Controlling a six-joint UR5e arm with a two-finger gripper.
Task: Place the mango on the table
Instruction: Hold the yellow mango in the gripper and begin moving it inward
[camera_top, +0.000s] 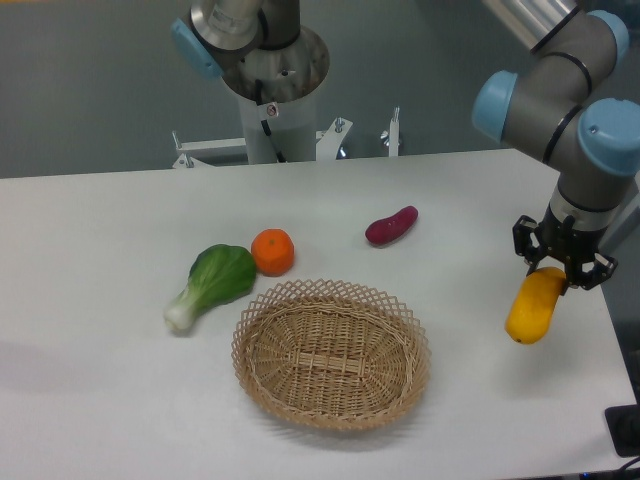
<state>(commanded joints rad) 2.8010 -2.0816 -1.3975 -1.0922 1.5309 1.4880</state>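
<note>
Mango (533, 309): yellow-orange, elongated fruit at the right side of the scene, hanging from the claw with its upper end pinched and the rest dangling below.

Long axis: tilted, running from the upper right at the fingers down to the lower left, so we read the free end as the part nearest the white table (120, 400).

Height: the lower tip looks close to the tabletop near its right edge, but we cannot tell whether it touches (no clear shadow line shows under it).

Claw: the gripper (556, 268) points straight down from the arm's wrist, its two dark fingers closed around the mango's top end. It is clenched on the fruit, with nothing else in contact.

Key relation: the mango lies directly beneath and slightly left of the claw, so we judge that the coming move is a short descent and then a release, after which the fruit would likely tip over onto its side.

Other things: a woven basket (330, 353) sits near the middle front, well apart from the mango. Beyond it lie a leafy green vegetable (212, 282), a round orange (272, 251) just beside the greens, and a purple sweet potato (391, 225) farther right.

Risk: we think a smooth oval fruit could roll toward the right edge once let go.
</note>
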